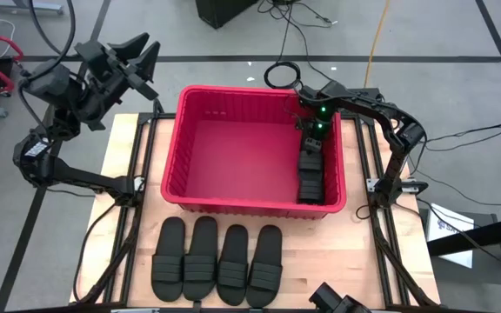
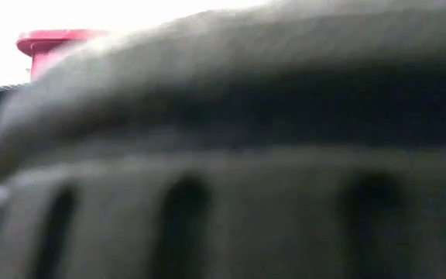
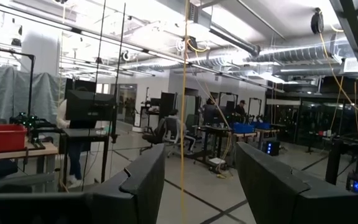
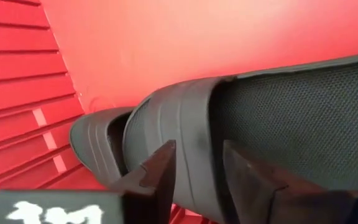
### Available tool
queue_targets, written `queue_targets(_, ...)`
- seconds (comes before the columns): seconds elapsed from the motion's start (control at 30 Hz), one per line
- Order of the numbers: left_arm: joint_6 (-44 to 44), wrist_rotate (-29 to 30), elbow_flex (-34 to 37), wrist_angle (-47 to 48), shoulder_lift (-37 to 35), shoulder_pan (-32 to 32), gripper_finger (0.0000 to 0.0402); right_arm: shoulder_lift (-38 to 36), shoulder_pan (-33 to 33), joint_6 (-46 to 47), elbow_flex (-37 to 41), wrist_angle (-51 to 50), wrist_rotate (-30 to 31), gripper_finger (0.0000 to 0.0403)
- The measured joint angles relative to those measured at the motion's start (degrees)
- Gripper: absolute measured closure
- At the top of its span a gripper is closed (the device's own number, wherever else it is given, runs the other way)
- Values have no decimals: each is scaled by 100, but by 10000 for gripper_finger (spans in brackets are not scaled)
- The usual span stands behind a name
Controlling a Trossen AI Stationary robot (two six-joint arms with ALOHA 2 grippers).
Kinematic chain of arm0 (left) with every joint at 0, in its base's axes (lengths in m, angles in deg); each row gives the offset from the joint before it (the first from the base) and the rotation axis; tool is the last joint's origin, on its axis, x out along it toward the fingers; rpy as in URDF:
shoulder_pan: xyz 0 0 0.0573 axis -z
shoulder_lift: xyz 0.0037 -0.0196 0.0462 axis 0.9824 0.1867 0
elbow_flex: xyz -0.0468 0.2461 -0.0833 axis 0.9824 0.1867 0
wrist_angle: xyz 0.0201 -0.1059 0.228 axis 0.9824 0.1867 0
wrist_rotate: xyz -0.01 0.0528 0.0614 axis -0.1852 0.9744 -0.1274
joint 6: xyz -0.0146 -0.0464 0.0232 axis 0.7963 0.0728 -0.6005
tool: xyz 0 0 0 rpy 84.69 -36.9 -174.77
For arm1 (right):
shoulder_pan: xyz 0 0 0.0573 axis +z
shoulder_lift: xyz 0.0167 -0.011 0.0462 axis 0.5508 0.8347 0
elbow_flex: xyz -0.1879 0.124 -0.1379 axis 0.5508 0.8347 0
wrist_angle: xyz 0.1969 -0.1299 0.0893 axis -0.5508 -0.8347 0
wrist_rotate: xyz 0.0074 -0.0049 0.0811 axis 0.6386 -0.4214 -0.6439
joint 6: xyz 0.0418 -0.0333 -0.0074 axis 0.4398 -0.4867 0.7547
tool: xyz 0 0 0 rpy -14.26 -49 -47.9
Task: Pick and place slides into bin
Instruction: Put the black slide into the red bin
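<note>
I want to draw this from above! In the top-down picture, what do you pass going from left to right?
Left gripper, raised off the table's left side → bin → right gripper inside the bin, over the slides already there.

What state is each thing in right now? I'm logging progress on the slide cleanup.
bin: holds slides along its right wall.
slides in bin: two, overlapping.
slides on table: four, in a row.
right gripper: in bin, at a slide's strap.
left gripper: open, raised off-table.

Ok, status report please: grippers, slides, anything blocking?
Right gripper inside red plastic bin, around a black ribbed slide. Left gripper open, raised off-table. Four slides waiting. Nothing blocking.
</note>
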Motion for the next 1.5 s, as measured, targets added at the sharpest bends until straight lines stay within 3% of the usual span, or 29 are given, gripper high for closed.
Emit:
queue_targets(0.37,-92,-1,0,71,0,1,201,0,-42,101,-60,-40,7,233)
queue_targets(0.7,68,-8,0,76,0,1,201,0,-428,538,-892,-67,128,228)
queue_targets(0.87,105,-7,0,76,0,-1,201,-7,-492,1152,-1534,98,-514,228)
queue_targets(0.97,105,-8,0,82,0,-1,201,-7,-398,1692,-1848,431,-1193,228)
queue_targets(1.1,107,-7,0,128,1,-1,201,-116,-161,2617,-2015,1487,-2100,229)
queue_targets(1.23,99,-7,0,134,1,-1,201,-362,227,3848,-1987,3441,-2642,229)
queue_targets(1.5,115,-12,0,200,83,1,201,-697,1084,5945,-1980,7486,-2508,229)
